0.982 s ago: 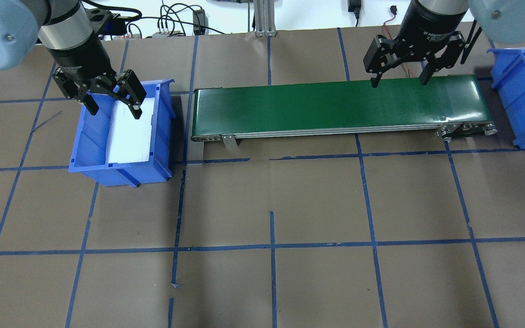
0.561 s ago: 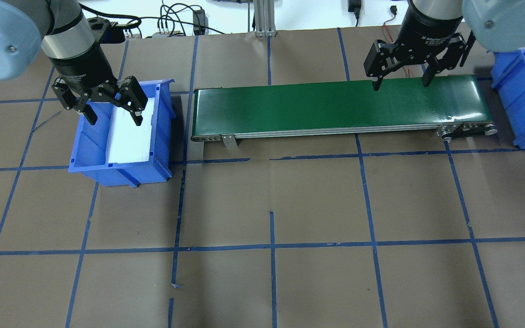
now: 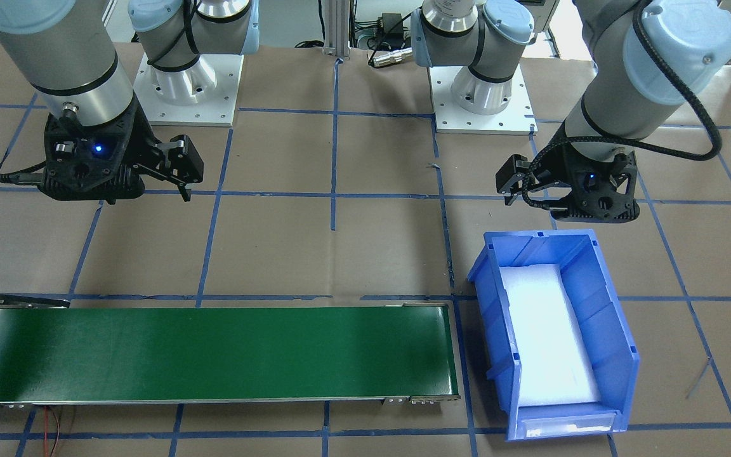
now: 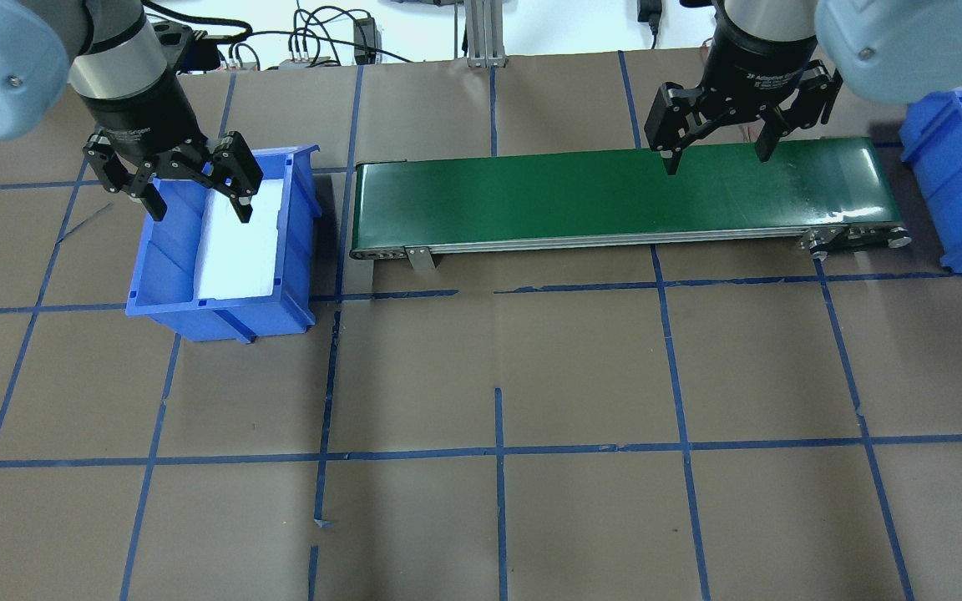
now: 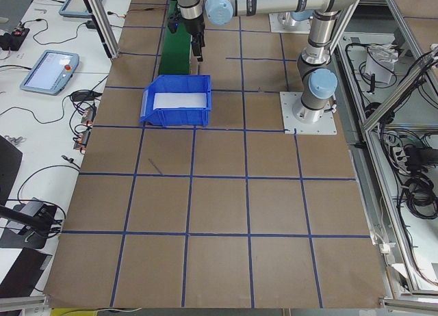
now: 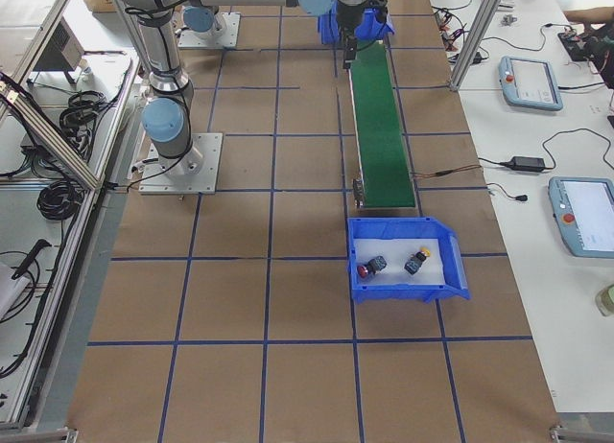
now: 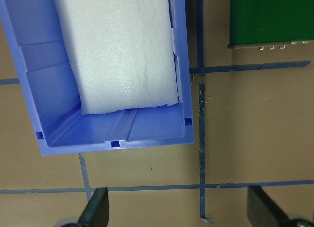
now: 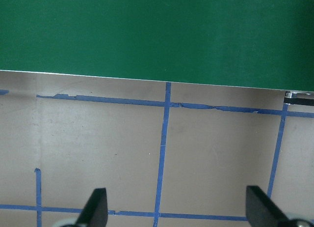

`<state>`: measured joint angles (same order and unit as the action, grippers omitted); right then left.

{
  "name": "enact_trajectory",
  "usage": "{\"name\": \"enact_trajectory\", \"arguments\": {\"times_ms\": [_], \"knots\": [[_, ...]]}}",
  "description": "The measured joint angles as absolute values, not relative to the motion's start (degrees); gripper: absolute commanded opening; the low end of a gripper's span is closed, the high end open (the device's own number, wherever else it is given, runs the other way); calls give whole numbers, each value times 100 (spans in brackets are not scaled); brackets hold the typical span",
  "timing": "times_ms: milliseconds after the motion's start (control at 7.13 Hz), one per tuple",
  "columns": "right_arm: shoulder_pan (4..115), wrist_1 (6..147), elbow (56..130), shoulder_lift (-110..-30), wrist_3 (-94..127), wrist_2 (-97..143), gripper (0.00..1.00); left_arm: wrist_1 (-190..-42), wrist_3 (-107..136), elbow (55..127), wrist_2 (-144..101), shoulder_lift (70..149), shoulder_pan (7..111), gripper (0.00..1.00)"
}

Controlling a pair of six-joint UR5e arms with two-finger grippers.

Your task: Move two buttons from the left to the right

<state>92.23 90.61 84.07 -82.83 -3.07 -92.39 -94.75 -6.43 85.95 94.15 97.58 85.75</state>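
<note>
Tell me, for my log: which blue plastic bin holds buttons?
The blue plastic bin at the green conveyor's right-arm end, buttons inside; the other bin holds only white foam.

Red-capped button (image 6: 368,267) and yellow-capped button (image 6: 417,262); apart, side by side, inside blue bin (image 6: 411,291)

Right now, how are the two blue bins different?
The left bin holds only white foam; the right bin holds a red button and a yellow button. The open left hand hangs by the left bin; the open right hand is by the belt, not the right bin. Both are blue with white lining.
</note>
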Motion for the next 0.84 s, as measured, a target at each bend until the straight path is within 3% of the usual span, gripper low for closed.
{"name": "enact_trajectory", "arguments": {"times_ms": [841], "knots": [[9220, 9082, 8467, -8276, -337, -9400, 100, -9466, -416, 8692, 9389, 9374, 8593, 100]]}}
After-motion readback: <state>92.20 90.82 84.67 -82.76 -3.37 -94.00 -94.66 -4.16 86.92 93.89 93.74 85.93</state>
